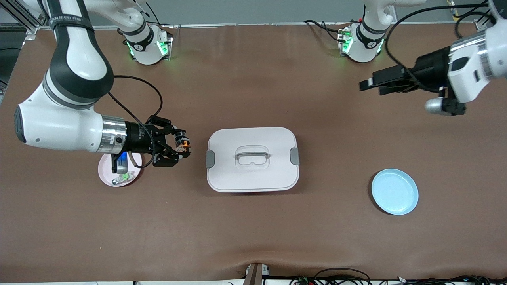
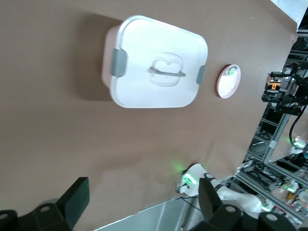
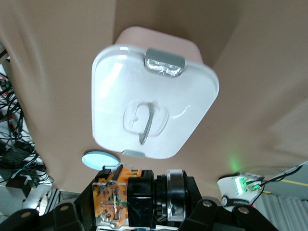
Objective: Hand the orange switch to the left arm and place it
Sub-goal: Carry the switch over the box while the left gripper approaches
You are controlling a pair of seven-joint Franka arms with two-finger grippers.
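My right gripper (image 1: pixel 183 147) is shut on the orange switch (image 1: pixel 183 144), a small black part with an orange end, held in the air between the pink plate (image 1: pixel 103 174) and the white box (image 1: pixel 252 159). In the right wrist view the orange switch (image 3: pixel 129 197) fills the space between the jaws, with the box (image 3: pixel 153 94) past it. My left gripper (image 1: pixel 370 84) hangs open and empty over the table at the left arm's end, pointing toward the box. The left wrist view shows its two fingers (image 2: pixel 77 197) spread wide, the box (image 2: pixel 156 62) and the far-off switch (image 2: pixel 273 84).
A pink plate holds a green-and-clear small component (image 1: pixel 121 179) beneath the right arm. A blue plate (image 1: pixel 395 191) lies toward the left arm's end, nearer the front camera than the box. Cables run along the table's near edge.
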